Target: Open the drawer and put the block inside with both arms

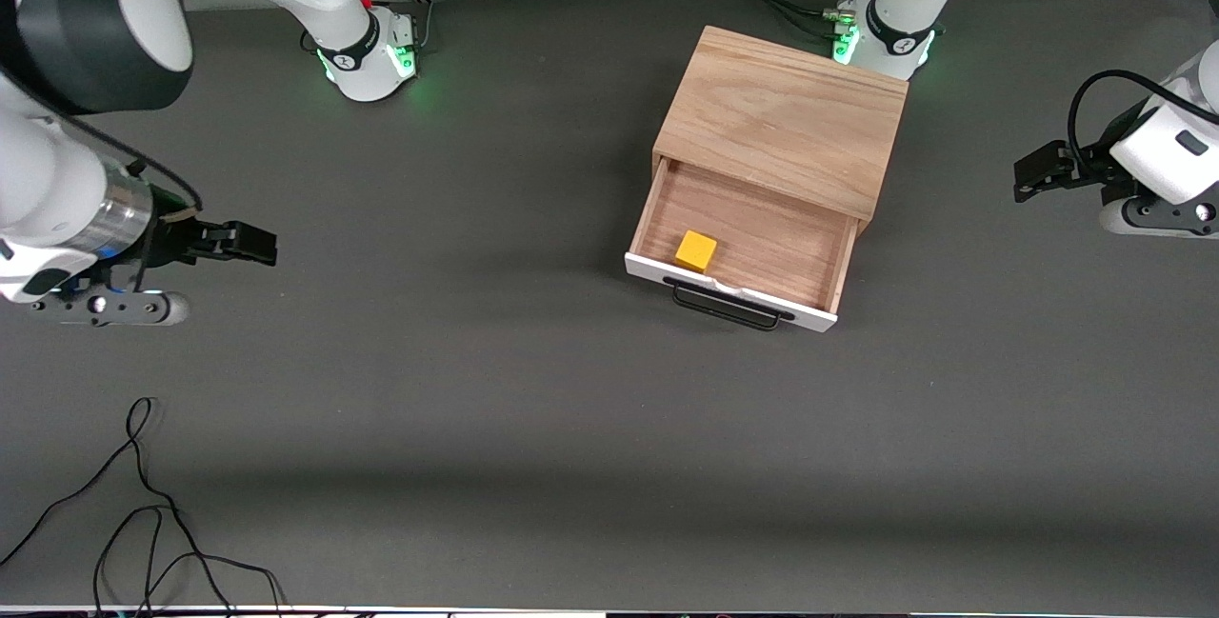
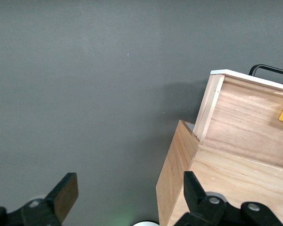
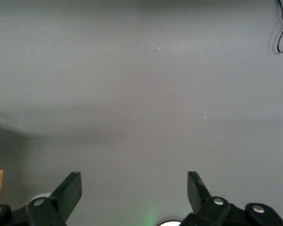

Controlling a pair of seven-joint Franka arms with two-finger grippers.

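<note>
Writing: none can be read on the oak box (image 1: 786, 118) or either arm.
Drawer (image 1: 743, 242): pulled out of the box.
Block (image 1: 696, 250): inside the drawer, near its white front.
Left gripper (image 2: 127, 195): jaws wide apart, empty, raised beside the box.
Right gripper (image 3: 134, 190): jaws wide apart, empty, over bare table (image 1: 476, 361).

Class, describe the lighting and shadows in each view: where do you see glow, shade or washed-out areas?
Front view: green glow at both bases, the box shading the table and the open drawer around the block. Left wrist view: soft shadow beside the box. Right wrist view: pale, washed-out table with faint shadow bands.
</note>
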